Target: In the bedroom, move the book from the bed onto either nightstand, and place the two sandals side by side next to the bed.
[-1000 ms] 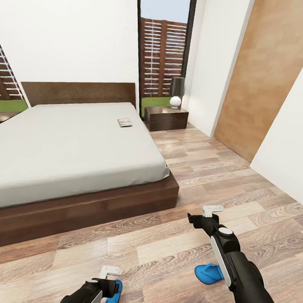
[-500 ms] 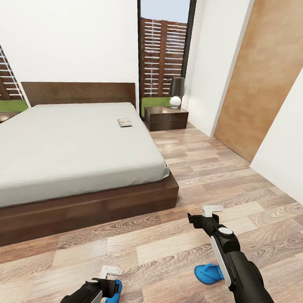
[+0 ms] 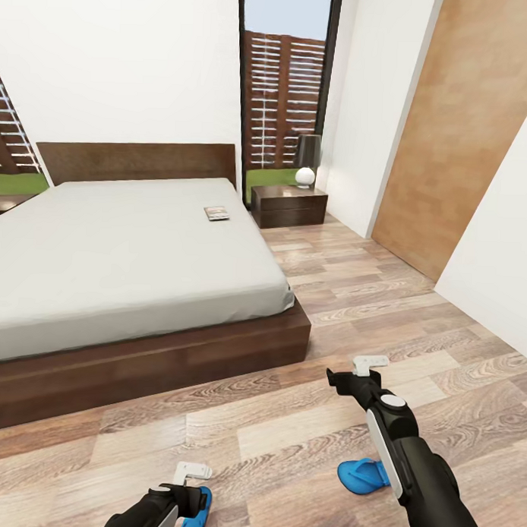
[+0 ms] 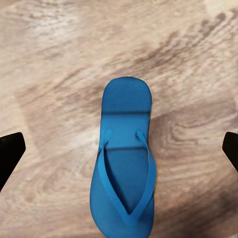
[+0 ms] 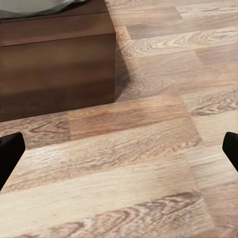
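The book (image 3: 216, 213) lies on the pale mattress of the bed (image 3: 127, 251), near its right edge and close to the headboard. A dark nightstand (image 3: 288, 206) stands just beyond the bed's right side. One blue sandal (image 4: 124, 163) lies flat on the plank floor directly below my left gripper (image 4: 119, 148), which hangs open above it without touching; in the head view this sandal (image 3: 198, 512) peeks out beside the left gripper (image 3: 184, 481). The other sandal (image 3: 361, 475) lies on the floor, partly hidden by my right forearm. My right gripper (image 3: 352, 371) is open and empty over bare floor near the bed's foot corner (image 5: 59, 54).
A lamp (image 3: 306, 162) with a white base stands on the nightstand. A tall window (image 3: 285, 89) is behind it, a wooden door (image 3: 465, 134) on the right wall. Wood floor (image 3: 354, 289) runs along the bed's right side.
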